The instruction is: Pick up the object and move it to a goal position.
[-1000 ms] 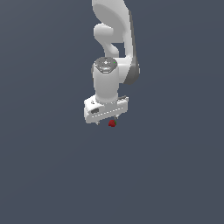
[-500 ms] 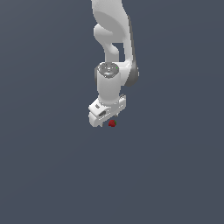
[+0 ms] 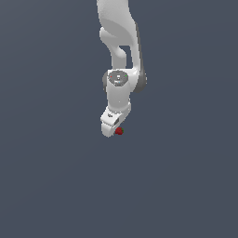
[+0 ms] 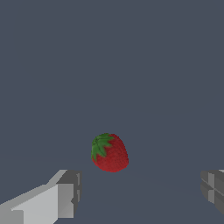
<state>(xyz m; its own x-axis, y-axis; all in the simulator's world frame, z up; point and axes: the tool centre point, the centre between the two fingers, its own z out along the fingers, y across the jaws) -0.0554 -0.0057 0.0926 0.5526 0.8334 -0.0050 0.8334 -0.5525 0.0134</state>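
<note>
The object (image 4: 109,152) is a small red berry with a green leafy cap, lying on the flat grey floor. In the exterior view the object (image 3: 119,131) shows as a tiny dark-red dot just beside the lower end of the white hand. My gripper (image 3: 113,132) hangs straight down from the white arm, right over it. The wrist view shows my gripper (image 4: 140,188) open, with one grey fingertip (image 4: 68,194) and the other fingertip (image 4: 212,187) far apart. The berry sits ahead of the gap, nearer the first fingertip. Nothing is held.
A plain dark grey floor (image 3: 186,186) fills both views. The white arm (image 3: 118,42) comes down from the exterior view's upper edge. No other object shows.
The hand has turned about its vertical axis, so it looks narrower in the exterior view, and it has sunk slightly toward the berry. The berry has not moved.
</note>
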